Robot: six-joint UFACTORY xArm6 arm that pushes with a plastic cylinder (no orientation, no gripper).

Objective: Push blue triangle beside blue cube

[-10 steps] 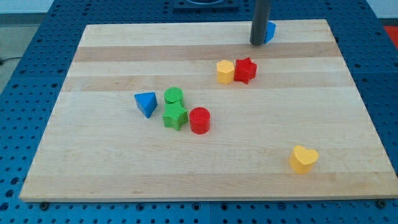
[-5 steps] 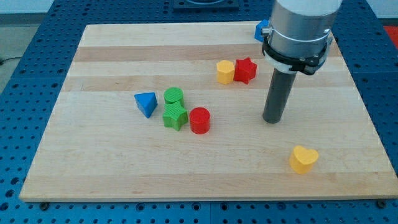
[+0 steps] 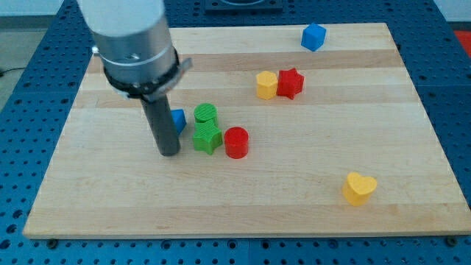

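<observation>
The blue triangle (image 3: pixel 178 118) lies left of centre on the wooden board, mostly hidden behind my rod; only its right edge shows. My tip (image 3: pixel 169 152) rests on the board just below and slightly left of it, and touching or apart cannot be told. The blue cube (image 3: pixel 313 36) sits far off near the view's top edge, right of centre.
A green cylinder (image 3: pixel 206 113), a green star (image 3: pixel 207 137) and a red cylinder (image 3: pixel 236 142) cluster just right of the blue triangle. A yellow hexagon (image 3: pixel 266 85) and a red star (image 3: pixel 291 82) stand together above centre. A yellow heart (image 3: pixel 359 188) lies at the lower right.
My rod has swept from near the blue cube at the top, down across the board's right-middle, then left to the blue triangle. No block has visibly moved.
</observation>
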